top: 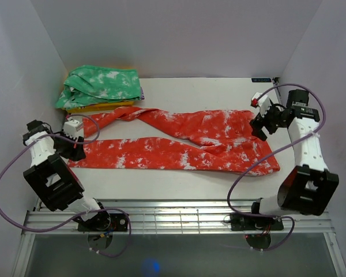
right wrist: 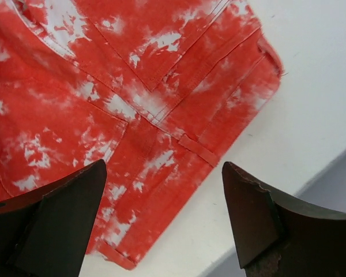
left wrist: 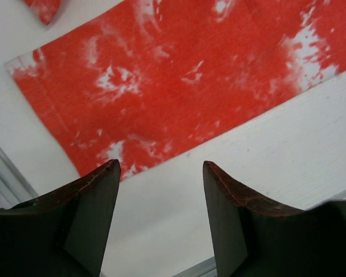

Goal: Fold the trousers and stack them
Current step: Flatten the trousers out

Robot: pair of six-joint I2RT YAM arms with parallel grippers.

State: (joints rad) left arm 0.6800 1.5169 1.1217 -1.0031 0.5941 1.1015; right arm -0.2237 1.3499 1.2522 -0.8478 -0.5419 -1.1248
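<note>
1. The trousers are spread lengthwise across the middle of the bench, with the legs toward the left edge and the waist toward the right edge.
2. The left pincer is held apart over a leg hem, gripping nothing.
3. The right pincer is held apart over the waistband corner, empty.
4. A green garment is seen at the far left corner.

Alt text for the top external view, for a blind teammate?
Red trousers lie unfolded across the table, legs left, waistband right. The left gripper hangs by a cuff, the right gripper by the waistband; a green garment sits far left.
</note>
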